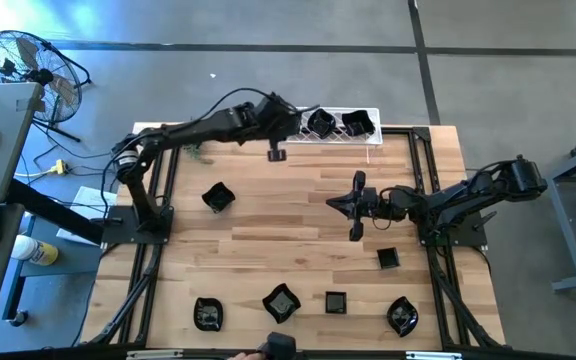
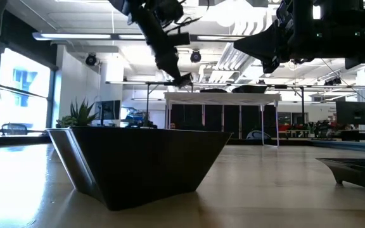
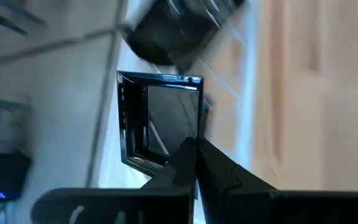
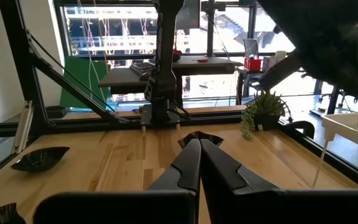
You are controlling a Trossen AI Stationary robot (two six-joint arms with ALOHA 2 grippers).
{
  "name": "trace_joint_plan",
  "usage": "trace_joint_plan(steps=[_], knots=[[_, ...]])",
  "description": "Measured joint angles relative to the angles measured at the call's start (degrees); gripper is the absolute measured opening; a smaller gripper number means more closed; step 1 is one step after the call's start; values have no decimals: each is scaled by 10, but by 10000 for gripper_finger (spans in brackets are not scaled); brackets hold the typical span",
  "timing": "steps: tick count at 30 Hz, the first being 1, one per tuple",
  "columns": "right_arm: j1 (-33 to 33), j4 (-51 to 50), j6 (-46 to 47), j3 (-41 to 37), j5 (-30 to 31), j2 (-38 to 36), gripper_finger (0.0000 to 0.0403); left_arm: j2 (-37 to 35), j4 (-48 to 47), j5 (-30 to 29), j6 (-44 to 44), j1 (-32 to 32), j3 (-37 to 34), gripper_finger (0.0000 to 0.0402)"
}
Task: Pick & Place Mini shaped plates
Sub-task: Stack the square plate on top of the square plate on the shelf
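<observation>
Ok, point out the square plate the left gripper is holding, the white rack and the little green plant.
square plate (image 3: 160,118), left wrist view, its glossy inner face.
white rack (image 1: 303,138), high view, its left end.
green plant (image 4: 263,106), right wrist view, its leaves.

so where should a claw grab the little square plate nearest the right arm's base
Take the square plate by one raised side wall, coming straight down from above with one finger inside and one outside. It sits flat and upright on the table, clear of the other dishes, so any rim looks reachable.

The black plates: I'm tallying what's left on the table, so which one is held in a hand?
The square plate pinched by its rim in the left hand, by the white rack; others lie free.
</observation>
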Motion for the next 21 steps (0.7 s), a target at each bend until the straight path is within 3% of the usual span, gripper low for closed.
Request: trace_joint_plan(steps=[21], knots=[[0,-3,0,0,0,0,2,49,12,-22,11,7,4,2]])
